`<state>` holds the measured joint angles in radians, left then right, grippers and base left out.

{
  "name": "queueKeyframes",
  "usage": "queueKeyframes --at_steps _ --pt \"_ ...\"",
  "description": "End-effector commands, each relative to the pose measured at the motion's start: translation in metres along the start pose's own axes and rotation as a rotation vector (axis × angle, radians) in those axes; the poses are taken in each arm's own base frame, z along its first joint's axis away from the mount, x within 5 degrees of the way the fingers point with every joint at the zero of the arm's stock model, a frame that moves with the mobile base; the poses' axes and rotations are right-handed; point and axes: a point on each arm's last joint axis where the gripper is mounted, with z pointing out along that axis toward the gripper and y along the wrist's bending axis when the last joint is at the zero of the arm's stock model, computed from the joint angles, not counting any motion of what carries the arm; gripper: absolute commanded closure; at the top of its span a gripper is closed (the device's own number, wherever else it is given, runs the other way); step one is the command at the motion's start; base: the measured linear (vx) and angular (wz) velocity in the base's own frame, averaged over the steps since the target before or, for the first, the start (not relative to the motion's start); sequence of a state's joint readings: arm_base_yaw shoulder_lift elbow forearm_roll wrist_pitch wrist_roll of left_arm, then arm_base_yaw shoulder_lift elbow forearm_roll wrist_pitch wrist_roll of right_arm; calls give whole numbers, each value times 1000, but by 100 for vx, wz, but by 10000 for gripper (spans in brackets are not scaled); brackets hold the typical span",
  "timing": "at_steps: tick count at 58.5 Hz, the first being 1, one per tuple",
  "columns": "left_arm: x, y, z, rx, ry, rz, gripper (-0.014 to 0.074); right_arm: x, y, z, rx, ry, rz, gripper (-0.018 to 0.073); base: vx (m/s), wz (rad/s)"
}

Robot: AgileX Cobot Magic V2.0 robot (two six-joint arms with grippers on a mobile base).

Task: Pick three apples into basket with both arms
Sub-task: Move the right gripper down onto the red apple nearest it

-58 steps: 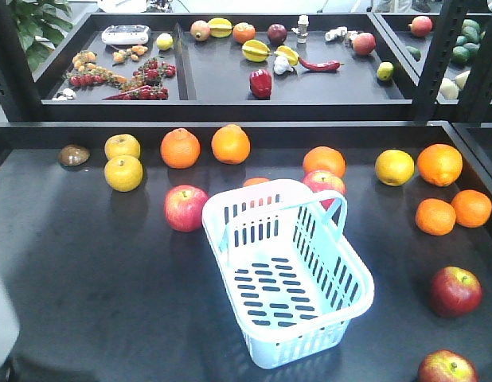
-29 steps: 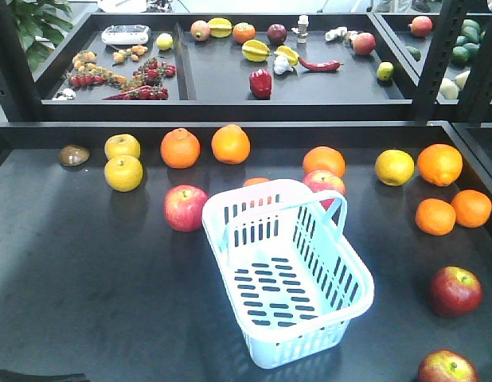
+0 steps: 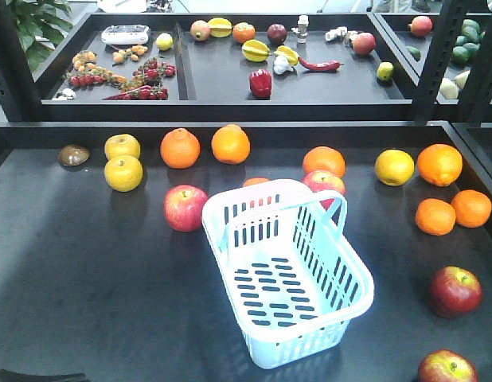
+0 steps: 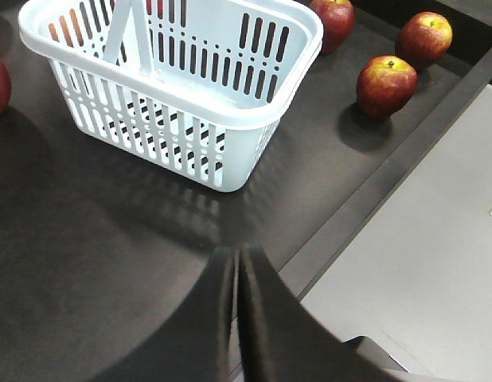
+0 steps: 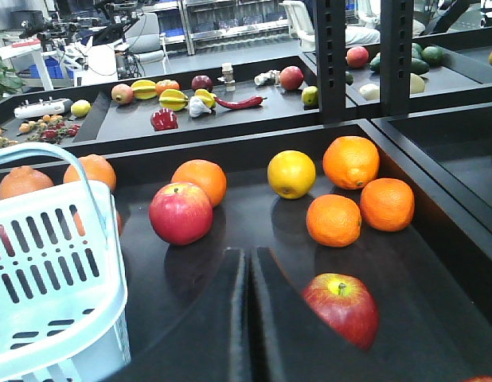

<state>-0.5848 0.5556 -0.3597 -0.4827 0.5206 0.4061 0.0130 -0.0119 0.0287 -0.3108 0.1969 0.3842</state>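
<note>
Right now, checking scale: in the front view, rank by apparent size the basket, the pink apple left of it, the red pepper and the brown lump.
1. Basket
2. Pink apple
3. Pepper and brown lump look alike; the pepper sits farther back, so unranked.

Surface (image 3: 87, 270), left near quarter: bare, open from the near edge up to a pinkish apple (image 3: 185, 208).
Centre: basket (image 3: 302, 350), mouth open above, loop handle (image 3: 342, 205) raised toward its far end. A second pinkish apple (image 3: 324, 181) sits just behind its far rim.
Right near corner: two dark apples (image 3: 455, 291), apart from each other, with an open lane between them and the basket.
Right edge: oranges (image 3: 435, 216) bunched close.
Far edge: row of oranges and yellow fruit (image 3: 123, 173), with gaps between.
</note>
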Motion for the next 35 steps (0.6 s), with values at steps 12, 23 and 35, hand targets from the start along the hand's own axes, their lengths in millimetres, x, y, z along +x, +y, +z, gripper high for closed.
queueKeyframes --at_steps 12,23,35 --pt "-12 0 -3 -5 -72 -24 602 -13 6 -2 -102 -161 391 567 0 0" --pt "-12 0 -3 -5 -72 -24 602 -14 6 -2 -122 -165 572 567 0 0" --pt "-12 0 -3 -5 -72 -24 602 -36 8 -10 -98 -81 568 564 0 0"
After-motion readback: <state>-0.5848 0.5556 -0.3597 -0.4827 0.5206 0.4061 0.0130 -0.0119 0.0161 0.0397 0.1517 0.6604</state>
